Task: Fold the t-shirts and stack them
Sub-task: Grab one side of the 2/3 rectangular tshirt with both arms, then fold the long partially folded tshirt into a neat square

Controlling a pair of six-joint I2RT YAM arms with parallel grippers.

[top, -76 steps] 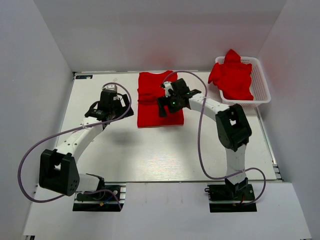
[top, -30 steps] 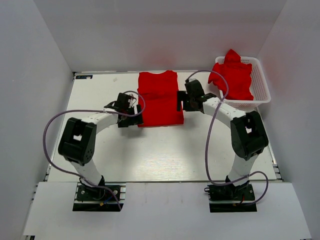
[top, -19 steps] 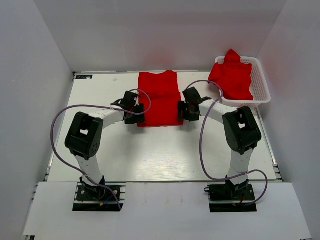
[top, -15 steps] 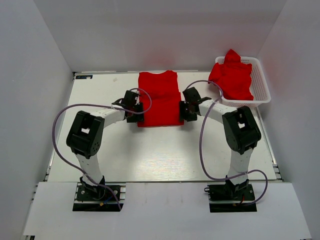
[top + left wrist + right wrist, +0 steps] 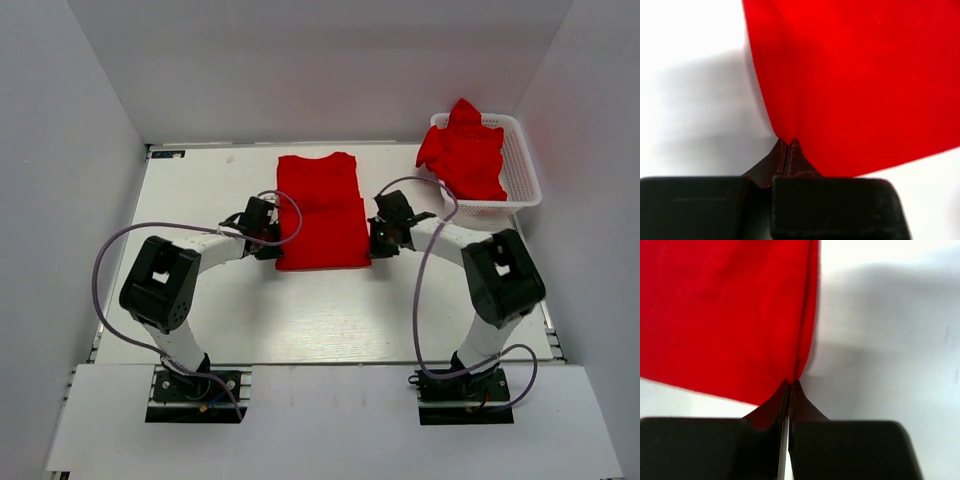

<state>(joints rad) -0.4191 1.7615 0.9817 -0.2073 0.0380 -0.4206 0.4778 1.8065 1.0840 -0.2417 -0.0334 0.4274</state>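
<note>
A red t-shirt (image 5: 320, 212), folded into a long strip, lies flat in the middle of the white table (image 5: 200, 190). My left gripper (image 5: 272, 240) is shut on the shirt's left edge near its front corner; in the left wrist view the red fabric (image 5: 860, 80) bunches into the closed tips (image 5: 788, 145). My right gripper (image 5: 376, 240) is shut on the right edge; in the right wrist view the cloth (image 5: 725, 315) is pinched at the tips (image 5: 791, 385). More red t-shirts (image 5: 462, 150) are heaped in the basket.
A white lattice basket (image 5: 525, 170) stands at the back right corner, holding the heap of shirts. White walls close in the table on three sides. Purple cables loop above both arms.
Both grippers went from open beside the shirt to shut on its left and right edges. The near end of the shirt has shifted slightly toward the arms.
</note>
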